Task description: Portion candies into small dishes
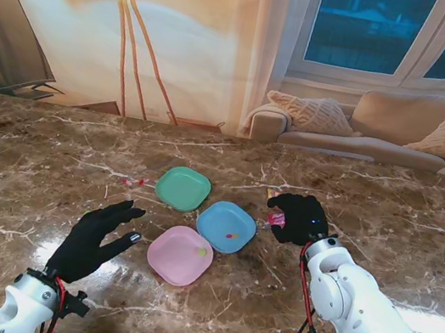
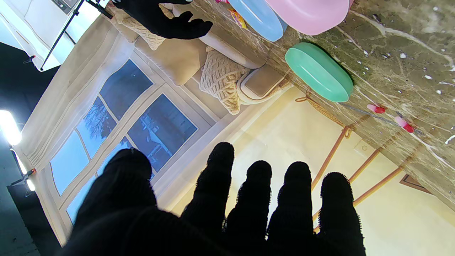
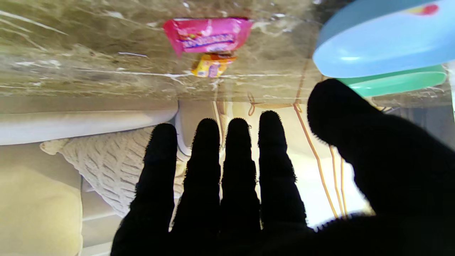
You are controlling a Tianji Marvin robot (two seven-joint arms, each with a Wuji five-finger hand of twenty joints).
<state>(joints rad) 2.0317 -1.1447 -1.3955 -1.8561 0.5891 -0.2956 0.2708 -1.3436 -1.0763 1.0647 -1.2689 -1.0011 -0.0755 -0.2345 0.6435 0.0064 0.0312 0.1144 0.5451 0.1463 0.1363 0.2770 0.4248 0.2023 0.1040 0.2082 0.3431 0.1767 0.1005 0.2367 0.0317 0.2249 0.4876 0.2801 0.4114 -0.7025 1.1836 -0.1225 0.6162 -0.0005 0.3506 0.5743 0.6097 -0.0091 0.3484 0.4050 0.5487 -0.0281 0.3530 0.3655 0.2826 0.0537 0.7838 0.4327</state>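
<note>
Three small dishes sit mid-table: green (image 1: 182, 188) farthest, blue (image 1: 227, 226), and pink (image 1: 180, 255) nearest me. A yellow-and-red candy (image 1: 232, 235) lies in the blue dish and a yellowish one (image 1: 201, 251) in the pink dish. My right hand (image 1: 300, 217) hovers open to the right of the blue dish, over a pink wrapped candy (image 3: 208, 35) and a smaller yellow candy (image 3: 212, 67); nothing is between its fingers (image 3: 272, 142). My left hand (image 1: 97, 239) is open, fingers spread, left of the pink dish. Two small red-pink candies (image 2: 375, 108) lie left of the green dish.
The brown marble table (image 1: 52, 154) stretches wide on all sides of the dishes. A floor lamp (image 1: 127, 20) and a sofa with cushions (image 1: 385, 126) stand beyond the far edge. A dark screen (image 1: 4, 33) stands at the far left.
</note>
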